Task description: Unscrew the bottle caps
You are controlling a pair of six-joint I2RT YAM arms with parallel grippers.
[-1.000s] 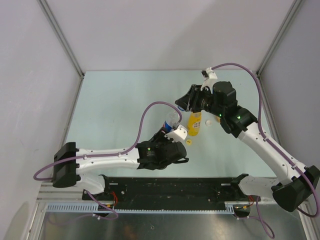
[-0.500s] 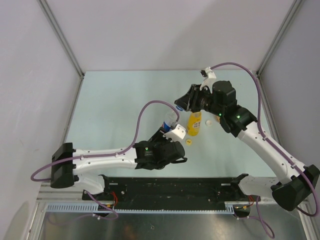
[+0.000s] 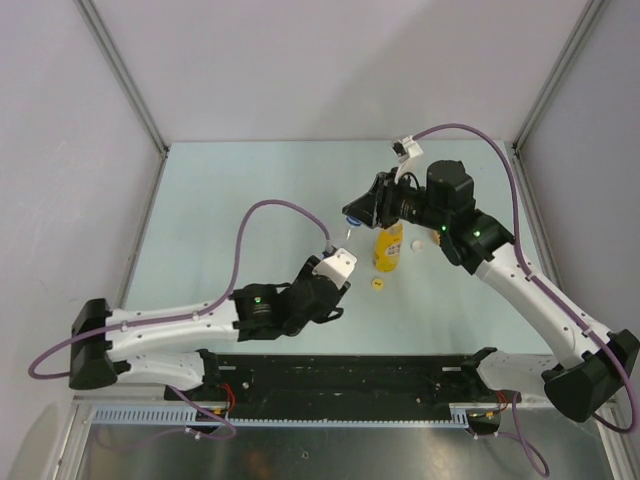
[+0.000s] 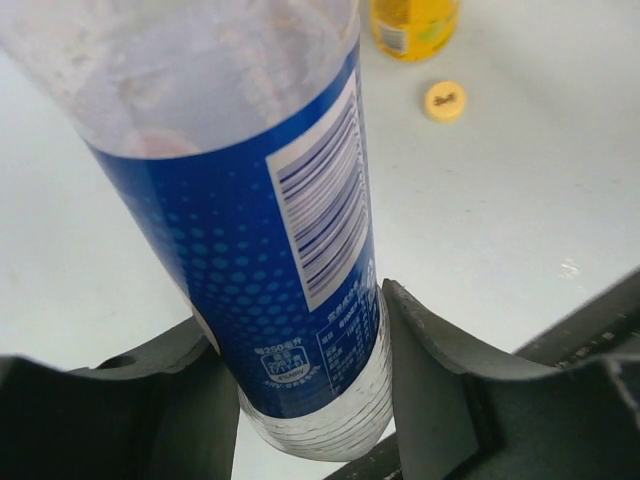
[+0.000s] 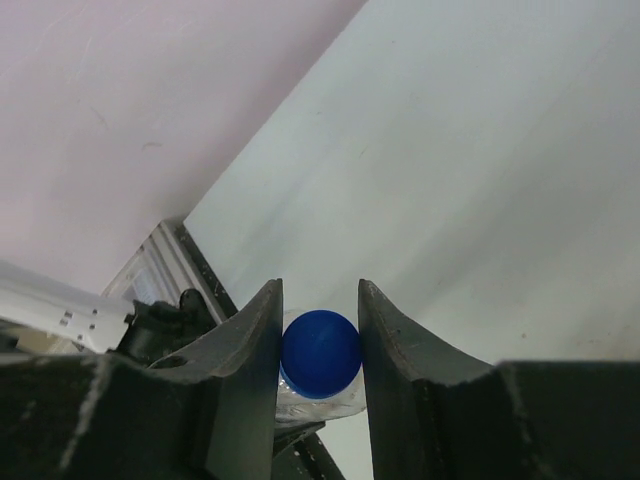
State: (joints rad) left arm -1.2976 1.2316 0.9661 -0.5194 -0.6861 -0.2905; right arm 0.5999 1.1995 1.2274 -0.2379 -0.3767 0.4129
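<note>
The blue cap [image 5: 320, 352] sits on the clear, blue-labelled bottle [image 4: 290, 240], pinched between the right gripper's [image 5: 318, 325] fingers. The left gripper [image 4: 305, 340] clamps the bottle's lower body. Beyond stands a yellow bottle [image 4: 415, 25], with a loose yellow cap [image 4: 445, 101] on the table [image 4: 520, 200] nearby.

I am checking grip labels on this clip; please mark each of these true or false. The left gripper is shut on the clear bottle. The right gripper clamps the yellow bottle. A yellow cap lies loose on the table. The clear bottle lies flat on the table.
1. The left gripper is shut on the clear bottle. True.
2. The right gripper clamps the yellow bottle. False: its fingers press on the blue cap of the clear bottle.
3. A yellow cap lies loose on the table. True: it sits near the yellow bottle.
4. The clear bottle lies flat on the table. False: it is held up between the two grippers.
</note>
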